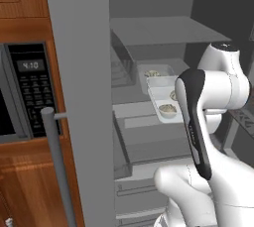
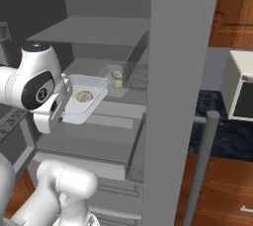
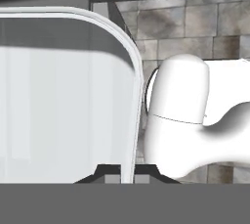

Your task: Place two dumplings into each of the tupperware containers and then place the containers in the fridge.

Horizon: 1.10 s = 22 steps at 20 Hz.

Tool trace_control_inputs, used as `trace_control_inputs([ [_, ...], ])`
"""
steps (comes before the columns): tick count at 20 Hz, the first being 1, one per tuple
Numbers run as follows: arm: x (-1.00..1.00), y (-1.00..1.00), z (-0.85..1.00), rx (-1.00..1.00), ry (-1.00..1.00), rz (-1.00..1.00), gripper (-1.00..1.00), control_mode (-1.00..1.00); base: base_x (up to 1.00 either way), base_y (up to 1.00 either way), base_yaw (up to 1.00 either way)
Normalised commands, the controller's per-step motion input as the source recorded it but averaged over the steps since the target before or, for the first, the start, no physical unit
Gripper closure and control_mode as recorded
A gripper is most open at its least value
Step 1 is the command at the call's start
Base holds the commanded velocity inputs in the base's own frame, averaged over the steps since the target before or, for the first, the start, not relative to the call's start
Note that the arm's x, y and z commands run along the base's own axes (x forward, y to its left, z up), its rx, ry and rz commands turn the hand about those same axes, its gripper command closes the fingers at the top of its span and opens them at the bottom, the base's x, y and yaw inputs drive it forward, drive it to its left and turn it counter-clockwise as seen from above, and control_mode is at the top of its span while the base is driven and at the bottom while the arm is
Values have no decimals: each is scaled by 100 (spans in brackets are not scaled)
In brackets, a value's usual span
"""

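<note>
Pale dumplings (image 1: 167, 107) sat in both tupperware containers, one container (image 1: 158, 70) already resting deep on a shelf of the open fridge (image 2: 178, 96) while the gripper (image 3: 127, 176), fingers clenched on the rim, held the second container (image 2: 86, 102) at the shelf's front, unreleased.

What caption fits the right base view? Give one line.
Gripper shut on a container rim, holding it at the open fridge shelf, beside the second container.

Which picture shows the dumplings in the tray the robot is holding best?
The right base view: the held tray shows a dumpling unblocked. The left base view shows dumplings there, partly blocked. The hand view shows its rim.
</note>
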Motion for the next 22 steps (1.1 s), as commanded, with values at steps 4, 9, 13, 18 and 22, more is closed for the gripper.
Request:
trace_control_inputs([
  [4,0,0,0,0,0,0,100,100,64,0,0],
  [9,0,0,0,0,0,0,100,100,31,0,0],
  [13,0,0,0,0,0,0,100,100,0,0,0],
  [18,-17,0,13,0,-24,3,100,-100,0,0,0],
  [22,-60,0,42,0,-64,5,100,-100,0,0,0],
])
